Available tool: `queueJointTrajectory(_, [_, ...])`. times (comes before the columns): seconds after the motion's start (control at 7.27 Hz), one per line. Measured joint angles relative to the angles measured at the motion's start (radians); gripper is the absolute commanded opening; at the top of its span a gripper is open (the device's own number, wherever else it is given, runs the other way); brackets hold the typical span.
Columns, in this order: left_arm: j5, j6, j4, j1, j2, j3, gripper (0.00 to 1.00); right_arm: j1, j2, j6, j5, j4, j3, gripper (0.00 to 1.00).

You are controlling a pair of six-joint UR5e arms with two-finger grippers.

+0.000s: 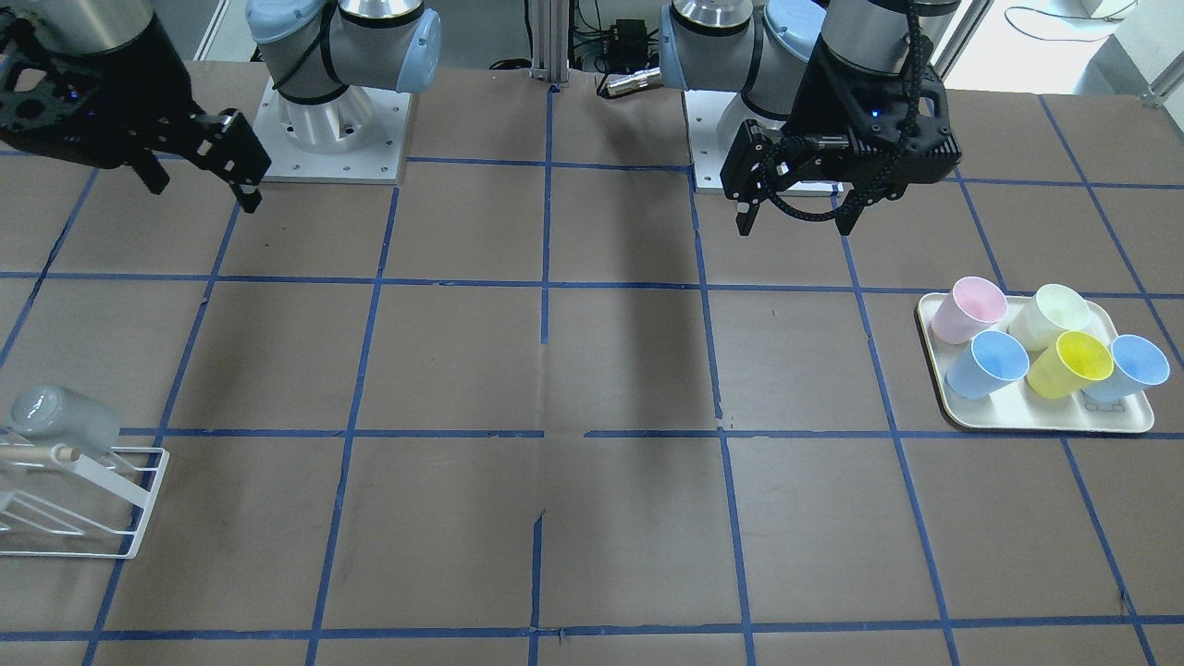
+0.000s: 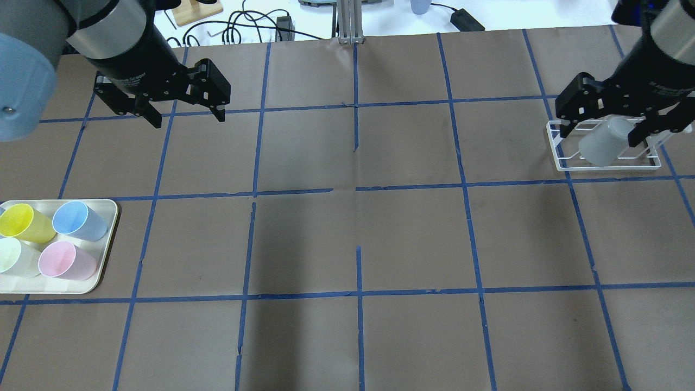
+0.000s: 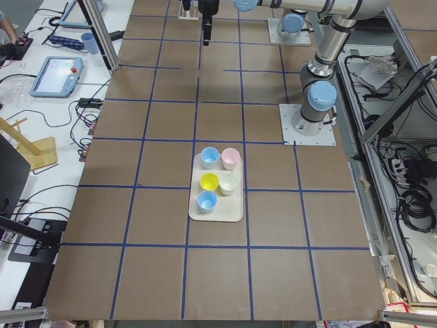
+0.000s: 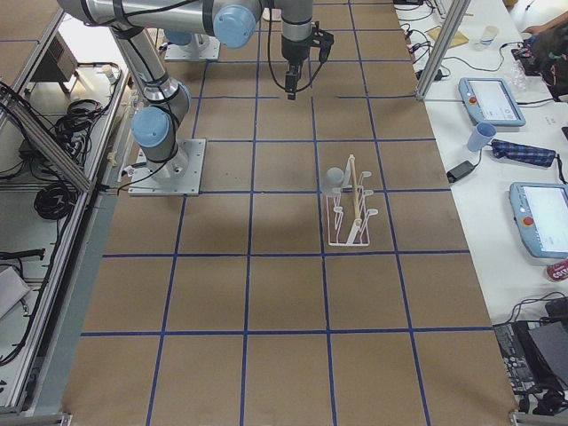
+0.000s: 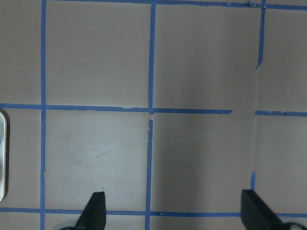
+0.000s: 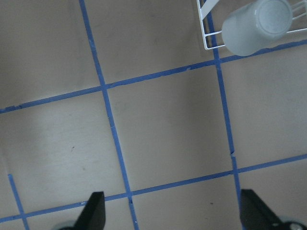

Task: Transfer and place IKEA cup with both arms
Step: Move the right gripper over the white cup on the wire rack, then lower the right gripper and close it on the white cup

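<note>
Far left, well off to the left claw's own left and nearer the robot's base than it, there's a cream tray point(image 2: 106, 247) holding a yellow cup point(image 2: 24, 222), a blue cup point(image 2: 79, 220), a pink cup point(image 2: 65, 259) and a pale greenish-white cup point(image 2: 13, 258), all standing upright; the front camera shows a second blue cup point(image 1: 1133, 365) in there too. The left gripper point(image 2: 189, 117) hangs over the brown table with the blue tape grid point(image 2: 353, 233), fingers spread wide, nothing between them; its wrist cam just sees tape lines and a sliver of the tray.

Over on the other side, the right gripper point(image 2: 600, 136) is also spread wide and holding nothing. The IKEA cup point(image 2: 600, 146) sits bottom-up and tilted on the white wire rack point(image 2: 608, 166); from overhead it looks lined up between the right claw's fingers, but the wrist cam puts it ahead of the fingertips and off to one side, so it's below and clear of the claw, not touching.
</note>
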Motion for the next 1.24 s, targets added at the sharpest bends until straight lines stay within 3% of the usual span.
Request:
queueJointTrajectory(0.28, [0.000,-0.008,0.001,0.000,-0.004,0.000,1.00,-0.106,0.075,-0.171,0.000,-0.088,0.000,1.00])
queueJointTrajectory(0.69, [0.002,-0.009,0.001,0.002,-0.006,0.001,1.00,-0.140,0.220,-0.283,-0.001,-0.277,-0.001,0.97])
queueJointTrajectory(1.24, [0.001,-0.006,0.001,0.006,-0.005,0.001,1.00,-0.180,0.318,-0.353,0.005,-0.340,0.001,0.96])
